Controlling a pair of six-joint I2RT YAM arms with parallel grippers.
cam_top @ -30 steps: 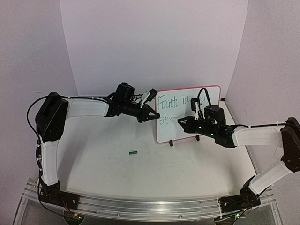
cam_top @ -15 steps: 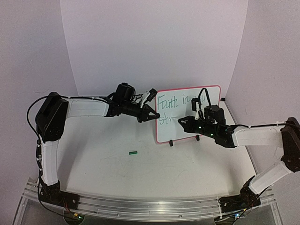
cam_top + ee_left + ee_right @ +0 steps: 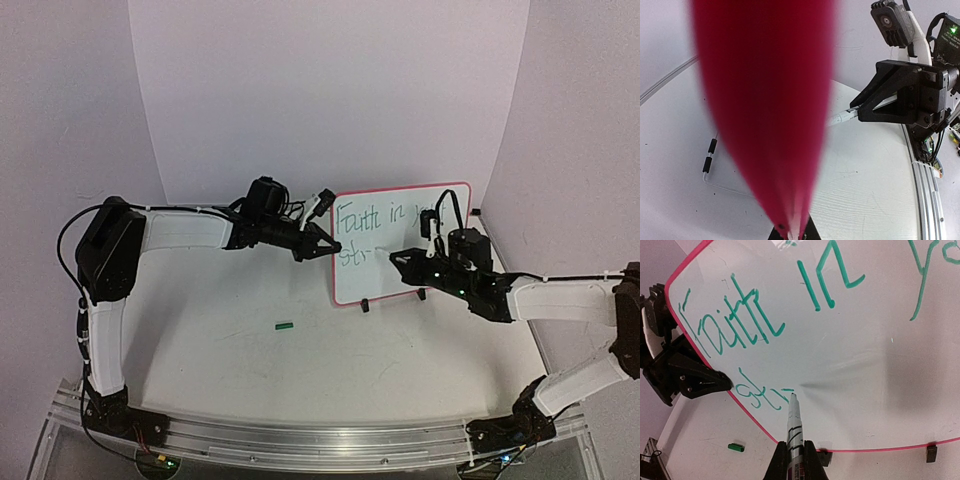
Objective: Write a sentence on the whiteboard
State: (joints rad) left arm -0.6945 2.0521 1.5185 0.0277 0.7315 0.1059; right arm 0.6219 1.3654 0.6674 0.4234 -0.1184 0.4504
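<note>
The whiteboard [image 3: 875,365] presents a smooth, glossy white face edged by a red-pink rim that looks like plastic. The sentence [image 3: 735,320] lies on it in thin green ink. The marker [image 3: 794,422] has a pale, slightly shiny barrel. The arm shells [image 3: 185,230] are smooth white plastic, while the left gripper [image 3: 332,246] and right gripper [image 3: 795,461] are matt black. The table [image 3: 300,380] looks matt white and faintly scuffed, fronted by a brushed metal rail [image 3: 330,440].

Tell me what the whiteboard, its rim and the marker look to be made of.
The whiteboard: a smooth, semi-glossy white coated panel, judging by the soft shadow across it; the core cannot be told. Its rim: red-pink with rounded corners, probably moulded plastic. The marker: a white barrel with black bands and print, likely hard plastic.
</note>
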